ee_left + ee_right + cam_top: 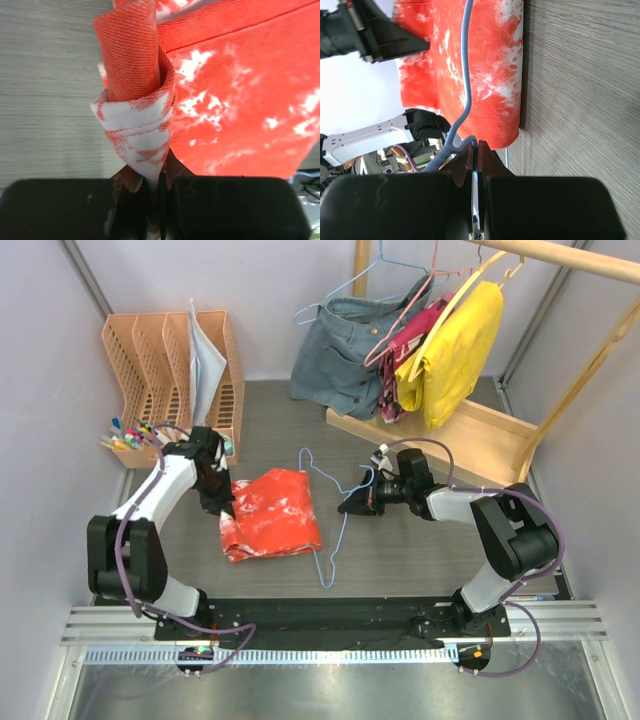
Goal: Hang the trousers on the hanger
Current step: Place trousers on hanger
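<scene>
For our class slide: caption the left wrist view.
Left gripper shut on a rolled fold of the red-orange trousers, grey table beside.

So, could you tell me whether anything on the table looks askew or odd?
Only the trousers: the edge pinched in the left claw is rolled into a tight, twisted curl rather than lying flat. The hanger, gripped by the right claw, has its bar inside their fold.

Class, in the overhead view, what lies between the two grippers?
The trousers, pinched by the left gripper, then the light-blue hanger, held by the right gripper; the top view shows this.
</scene>
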Action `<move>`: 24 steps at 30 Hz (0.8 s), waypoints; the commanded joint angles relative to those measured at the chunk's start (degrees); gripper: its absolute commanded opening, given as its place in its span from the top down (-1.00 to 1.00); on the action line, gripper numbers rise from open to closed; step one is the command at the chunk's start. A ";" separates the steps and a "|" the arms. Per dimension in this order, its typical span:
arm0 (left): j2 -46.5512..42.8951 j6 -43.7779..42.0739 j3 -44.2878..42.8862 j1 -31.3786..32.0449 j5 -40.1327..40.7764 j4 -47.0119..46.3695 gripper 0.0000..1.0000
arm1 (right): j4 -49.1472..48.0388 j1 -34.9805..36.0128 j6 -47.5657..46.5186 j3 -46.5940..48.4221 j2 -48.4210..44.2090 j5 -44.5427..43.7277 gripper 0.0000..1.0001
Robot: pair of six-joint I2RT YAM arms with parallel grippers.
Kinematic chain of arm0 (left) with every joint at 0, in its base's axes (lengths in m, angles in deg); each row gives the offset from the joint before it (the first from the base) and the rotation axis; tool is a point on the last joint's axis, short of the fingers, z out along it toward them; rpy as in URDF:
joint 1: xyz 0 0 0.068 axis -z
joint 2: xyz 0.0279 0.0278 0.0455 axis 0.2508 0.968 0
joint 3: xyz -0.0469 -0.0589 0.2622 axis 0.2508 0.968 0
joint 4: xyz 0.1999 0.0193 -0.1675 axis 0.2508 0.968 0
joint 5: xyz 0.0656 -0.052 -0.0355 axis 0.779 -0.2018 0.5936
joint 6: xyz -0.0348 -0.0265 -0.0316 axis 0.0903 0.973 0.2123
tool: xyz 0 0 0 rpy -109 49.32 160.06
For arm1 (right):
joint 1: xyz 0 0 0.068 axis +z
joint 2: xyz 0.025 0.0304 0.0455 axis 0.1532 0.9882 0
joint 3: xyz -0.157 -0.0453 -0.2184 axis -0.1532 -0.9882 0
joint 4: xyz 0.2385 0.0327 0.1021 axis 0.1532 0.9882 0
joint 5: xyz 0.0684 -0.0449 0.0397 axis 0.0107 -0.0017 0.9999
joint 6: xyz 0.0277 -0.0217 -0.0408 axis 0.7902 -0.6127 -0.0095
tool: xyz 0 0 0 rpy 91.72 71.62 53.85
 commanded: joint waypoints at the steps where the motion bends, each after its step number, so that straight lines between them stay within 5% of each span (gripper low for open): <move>1: 4.89 -5.25 -0.56 -0.61 6.01 -1.69 0.99 | 0.28 -0.45 -0.20 0.72 -0.39 -1.28 0.97; 4: 7.80 -6.30 -0.12 -0.70 6.97 -2.74 0.64 | 0.20 -0.45 0.07 0.89 -0.31 -1.02 0.98; 7: 9.13 -7.71 -0.73 -0.70 8.03 -2.66 -0.17 | 0.02 -0.45 0.24 0.98 -0.13 -0.75 0.98; 8: 9.22 -9.10 -1.69 -0.61 8.03 -1.53 -0.26 | -0.15 -0.45 0.68 1.07 -0.04 -0.84 0.98; 12: 1.42 -18.41 -4.51 -0.70 -2.90 -0.63 -0.49 | -1.12 -0.45 1.39 1.60 0.22 -0.67 0.98; 13: -0.95 -21.48 -4.77 -0.61 -6.09 -1.07 -0.89 | -1.30 -0.45 1.74 1.51 0.13 -0.67 0.97; 14: -5.50 -24.99 -5.30 -0.53 -10.21 -1.25 -0.99 | -2.26 -0.45 2.35 1.25 0.31 -0.58 0.98; 18: -10.82 -48.15 -6.80 2.81 -21.40 3.31 -1.00 | -3.41 -0.45 3.15 0.89 0.40 -0.23 0.98; 24: -8.12 -57.54 -1.27 11.41 -20.36 -1.42 -1.00 | -3.94 -0.45 3.94 0.80 0.22 0.04 0.97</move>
